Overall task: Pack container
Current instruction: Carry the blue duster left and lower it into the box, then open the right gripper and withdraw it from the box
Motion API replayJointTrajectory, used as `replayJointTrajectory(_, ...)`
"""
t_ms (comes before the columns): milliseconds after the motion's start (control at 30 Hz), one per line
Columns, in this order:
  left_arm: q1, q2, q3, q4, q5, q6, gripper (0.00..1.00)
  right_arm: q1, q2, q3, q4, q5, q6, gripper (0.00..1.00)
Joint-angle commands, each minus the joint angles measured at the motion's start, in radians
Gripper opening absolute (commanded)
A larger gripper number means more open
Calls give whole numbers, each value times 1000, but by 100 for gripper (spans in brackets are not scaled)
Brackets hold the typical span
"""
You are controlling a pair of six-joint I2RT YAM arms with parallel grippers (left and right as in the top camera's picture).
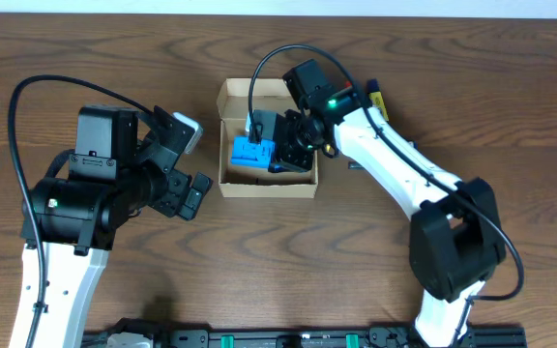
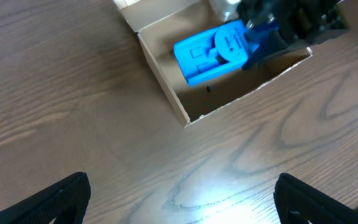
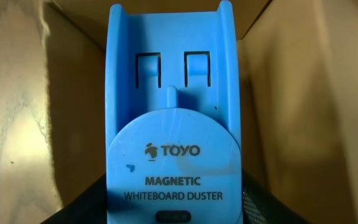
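Wood table (image 1: 259, 271) fills the overhead view, with both arms coming in from the bottom edge. The right arm (image 1: 395, 174) reaches up and left into the container (image 1: 259, 187), an open tan cardboard box at upper centre with its flap folded back at its top left corner. The left arm (image 1: 75, 193) sits mid-left, off the box. In the left wrist view the container (image 2: 163, 81) is in the upper half, tilted, with only bare wood below it. Inside lies the blue duster (image 1: 249, 153), toward the left part of the box and labelled a magnetic whiteboard duster in the right wrist view (image 3: 173, 124). The right gripper (image 1: 283, 145) pinches its round end, and the dark fingers (image 3: 263, 208) flank it at the bottom of that frame. I can't tell whether the duster is touching the box floor yet. The left gripper (image 1: 193, 193) is spread wide and empty, just beside the box's left wall, with its fingers (image 2: 55, 199) in the bottom corners. I judge the step as setting the duster down, so I would lower it flat and hold it off the walls. I would spread the jaws only once it rests, then lift straight up so the box doesn't drag. The left arm could brace the wall if the box slides. A small yellow-black thing (image 1: 376, 99) shows at upper right, half hidden, and I can't name it.
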Motion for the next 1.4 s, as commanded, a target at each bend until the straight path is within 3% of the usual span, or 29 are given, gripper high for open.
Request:
replayJointTrajectory(0,5,0,11,-2,14,-7,95,14,37,-5,6,-31,-42,33)
replayJointTrajectory(233,5,0,11,-2,14,-7,95,42,70,-5,13,-29,-48,37)
replayJointTrajectory(600,5,0,11,-2,14,-7,95,43,69,-3,22,-26,-17,75)
replayJointTrajectory(967,5,0,11,-2,14,-7,95,29,-70,-2,40,-25,74,75)
replayJointTrajectory(1367,5,0,11,-2,14,-7,95,-88,-434,-2,40,53,369,78)
